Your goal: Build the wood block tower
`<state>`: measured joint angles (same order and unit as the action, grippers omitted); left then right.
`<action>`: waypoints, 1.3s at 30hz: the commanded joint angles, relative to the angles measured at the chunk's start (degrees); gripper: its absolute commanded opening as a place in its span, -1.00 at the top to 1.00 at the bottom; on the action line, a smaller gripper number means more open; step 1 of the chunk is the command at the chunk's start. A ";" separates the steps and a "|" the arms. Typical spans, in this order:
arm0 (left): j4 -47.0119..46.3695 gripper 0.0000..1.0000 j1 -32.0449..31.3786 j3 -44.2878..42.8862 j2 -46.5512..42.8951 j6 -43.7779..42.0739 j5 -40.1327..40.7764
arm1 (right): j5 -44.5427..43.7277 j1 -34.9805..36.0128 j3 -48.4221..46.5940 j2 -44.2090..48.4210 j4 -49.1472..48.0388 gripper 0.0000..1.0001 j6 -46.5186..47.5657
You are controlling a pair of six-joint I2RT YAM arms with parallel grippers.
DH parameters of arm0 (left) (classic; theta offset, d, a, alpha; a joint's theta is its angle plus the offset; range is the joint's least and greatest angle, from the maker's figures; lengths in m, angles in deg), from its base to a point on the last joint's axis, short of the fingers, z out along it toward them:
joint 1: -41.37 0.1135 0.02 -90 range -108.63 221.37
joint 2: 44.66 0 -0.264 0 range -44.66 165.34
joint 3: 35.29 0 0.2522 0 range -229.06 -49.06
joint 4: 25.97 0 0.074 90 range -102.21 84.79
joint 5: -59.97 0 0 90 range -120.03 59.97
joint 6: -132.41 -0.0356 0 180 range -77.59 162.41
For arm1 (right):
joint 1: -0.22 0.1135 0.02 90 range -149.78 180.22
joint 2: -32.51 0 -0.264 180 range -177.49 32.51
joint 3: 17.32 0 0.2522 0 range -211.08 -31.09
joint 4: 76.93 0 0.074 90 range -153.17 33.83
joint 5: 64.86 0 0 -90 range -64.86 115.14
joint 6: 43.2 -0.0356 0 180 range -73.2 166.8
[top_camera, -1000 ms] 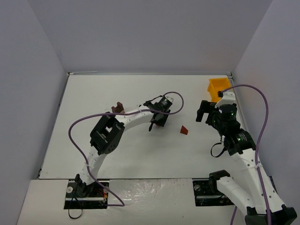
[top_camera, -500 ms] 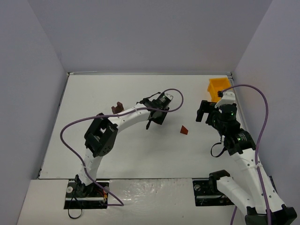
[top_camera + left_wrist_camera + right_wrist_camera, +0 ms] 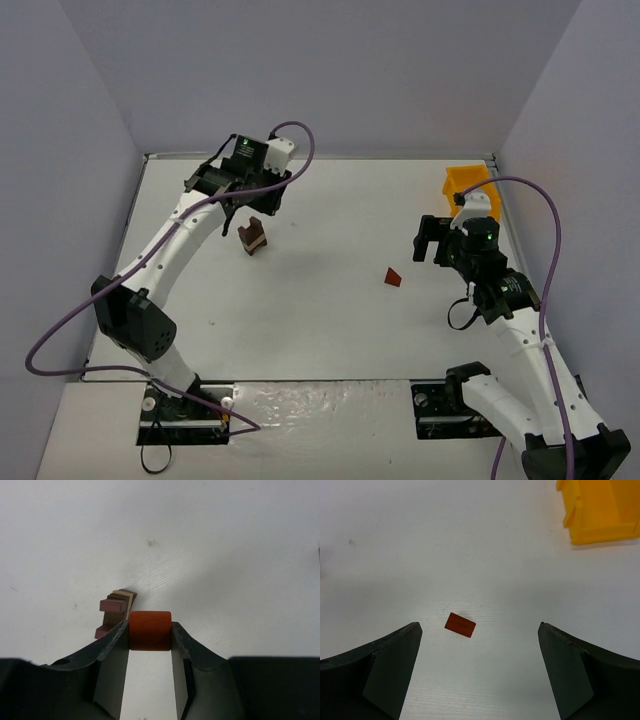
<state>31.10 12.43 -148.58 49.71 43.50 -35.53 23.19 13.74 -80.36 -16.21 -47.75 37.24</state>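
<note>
The right gripper hangs over the table with its jaws spread fully wide, holding nothing. A loose wedge, reddish-brown, lies flat on the surface well below and ahead of its fingers, touching neither. Farther back and to the left stands the tower, a short stack of dark and paler pieces. Just beyond it, the left gripper is closed narrowly on an orange-red block. The yellow bin sits in the far right corner.

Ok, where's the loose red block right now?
In the top view the loose red block lies alone on the table, right of centre, just left of the open right gripper and well right of the tower.
</note>
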 commanded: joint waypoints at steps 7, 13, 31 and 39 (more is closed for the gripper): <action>4.94 1.00 9.46 1.18 2.98 -12.62 -6.46 | 1.43 -0.25 -1.88 -0.23 -2.68 -1.00 1.47; 4.94 1.00 11.34 1.63 4.79 -14.74 -7.37 | 1.43 -0.16 -1.79 -0.50 -2.76 -1.00 1.51; 4.85 1.00 12.55 1.04 8.90 -17.44 -7.16 | 2.83 -0.25 -1.35 -0.32 -2.72 -1.00 1.43; 4.85 0.99 13.15 0.62 10.13 -18.34 -8.06 | 2.98 -0.25 -1.35 -0.38 -2.68 -1.00 1.36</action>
<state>36.48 24.77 -145.89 60.36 26.84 -42.36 25.54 13.74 -80.36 -16.24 -47.75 38.11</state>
